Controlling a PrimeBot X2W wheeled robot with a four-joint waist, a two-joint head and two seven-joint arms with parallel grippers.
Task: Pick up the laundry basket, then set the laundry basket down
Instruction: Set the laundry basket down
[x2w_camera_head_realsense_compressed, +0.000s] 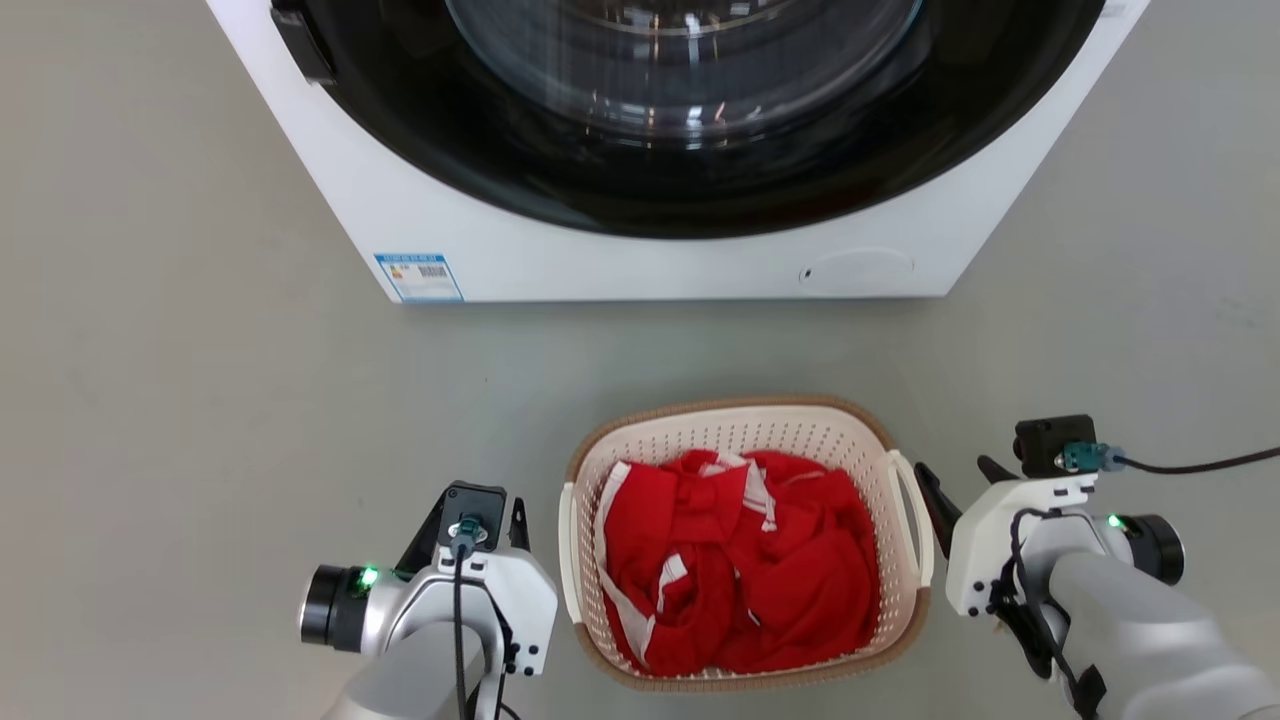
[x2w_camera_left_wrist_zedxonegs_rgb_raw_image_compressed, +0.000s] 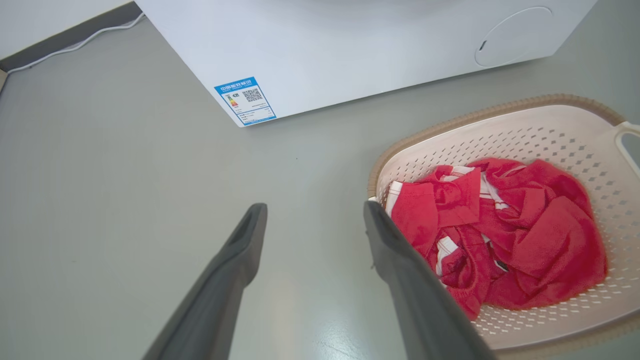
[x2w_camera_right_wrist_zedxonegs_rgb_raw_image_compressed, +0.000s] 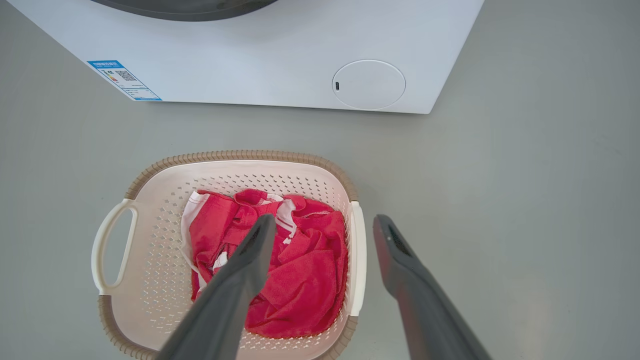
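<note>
The laundry basket (x2w_camera_head_realsense_compressed: 740, 432), cream with a brown rim, sits on the grey floor in front of the washer and holds crumpled red clothes (x2w_camera_head_realsense_compressed: 740, 560) with white trim. My left gripper (x2w_camera_head_realsense_compressed: 470, 525) is open just left of the basket's left handle (x2w_camera_head_realsense_compressed: 567, 550). In the left wrist view its fingers (x2w_camera_left_wrist_zedxonegs_rgb_raw_image_compressed: 315, 210) spread over bare floor, and the right finger (x2w_camera_left_wrist_zedxonegs_rgb_raw_image_compressed: 400, 260) covers the basket's (x2w_camera_left_wrist_zedxonegs_rgb_raw_image_compressed: 500, 107) near edge. My right gripper (x2w_camera_head_realsense_compressed: 962, 485) is open beside the right handle (x2w_camera_head_realsense_compressed: 915, 520). In the right wrist view it (x2w_camera_right_wrist_zedxonegs_rgb_raw_image_compressed: 325, 220) straddles that handle (x2w_camera_right_wrist_zedxonegs_rgb_raw_image_compressed: 357, 257), one finger over the clothes (x2w_camera_right_wrist_zedxonegs_rgb_raw_image_compressed: 305, 270), one outside.
A large white washing machine (x2w_camera_head_realsense_compressed: 640, 250) with a dark round door (x2w_camera_head_realsense_compressed: 690, 120) stands right behind the basket, a blue label (x2w_camera_head_realsense_compressed: 420, 277) on its lower left corner. A white cable (x2w_camera_left_wrist_zedxonegs_rgb_raw_image_compressed: 75, 45) runs along the wall base. Grey floor (x2w_camera_head_realsense_compressed: 150, 400) stretches on both sides.
</note>
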